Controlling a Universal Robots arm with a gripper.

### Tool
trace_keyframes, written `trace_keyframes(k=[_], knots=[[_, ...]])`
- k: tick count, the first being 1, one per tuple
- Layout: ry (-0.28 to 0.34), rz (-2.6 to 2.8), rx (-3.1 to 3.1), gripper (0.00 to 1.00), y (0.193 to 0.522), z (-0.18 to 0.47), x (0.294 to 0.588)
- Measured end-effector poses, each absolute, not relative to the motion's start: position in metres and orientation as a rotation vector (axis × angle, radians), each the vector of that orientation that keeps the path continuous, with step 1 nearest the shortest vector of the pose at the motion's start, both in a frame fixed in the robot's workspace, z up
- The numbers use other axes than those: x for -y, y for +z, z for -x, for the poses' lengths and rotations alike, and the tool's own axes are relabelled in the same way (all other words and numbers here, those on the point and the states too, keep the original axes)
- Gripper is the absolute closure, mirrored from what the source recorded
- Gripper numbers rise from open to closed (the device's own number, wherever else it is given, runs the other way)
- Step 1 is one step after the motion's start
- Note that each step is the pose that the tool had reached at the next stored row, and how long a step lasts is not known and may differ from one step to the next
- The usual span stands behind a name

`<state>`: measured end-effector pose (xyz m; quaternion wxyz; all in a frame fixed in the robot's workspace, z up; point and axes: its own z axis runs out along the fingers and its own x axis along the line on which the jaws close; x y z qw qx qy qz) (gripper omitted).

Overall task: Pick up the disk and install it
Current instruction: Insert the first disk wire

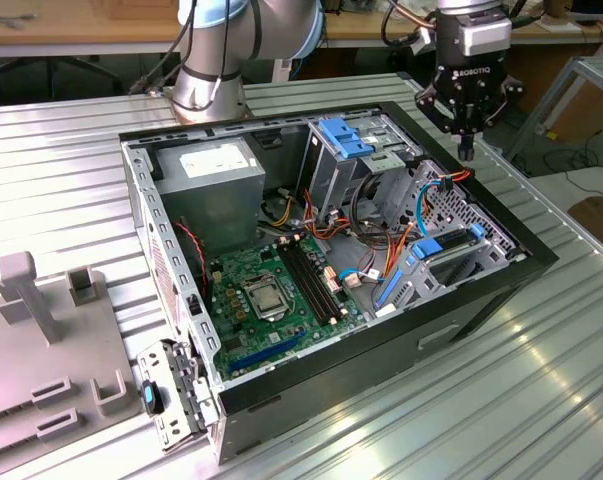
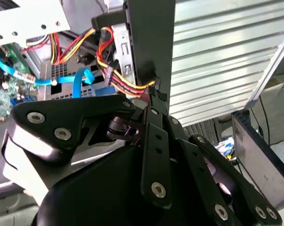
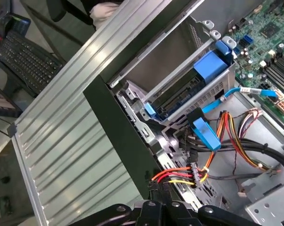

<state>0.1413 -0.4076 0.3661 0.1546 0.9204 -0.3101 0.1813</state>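
fingers pinched together on nothing, the gripper (image 1: pixel 466 150) hung above the case (image 1: pixel 381 372) rim, likely because the disk (image 3: pixel 174 99) sat in its bay (image 3: pixel 174 52).

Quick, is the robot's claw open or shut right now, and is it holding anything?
Gripper: shut, with nothing visible between its fingertips, poised over the far corner of the computer case.

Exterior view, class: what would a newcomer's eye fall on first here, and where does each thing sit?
The open computer case lies on its side on the ribbed metal table, with its green motherboard bare in the middle. The black claw hangs shut above the case's far corner, at the exterior view's right.
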Motion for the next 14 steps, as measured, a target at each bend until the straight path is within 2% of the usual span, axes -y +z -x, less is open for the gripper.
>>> trace_keyframes(k=[4,9,14], knots=[[0.509,-2.585,0.852,0.89,0.366,-0.142,0.403],[0.463,-2.571,0.820,0.89,0.364,-0.143,0.398],[0.378,-2.550,0.785,0.89,0.362,-0.164,0.393]])
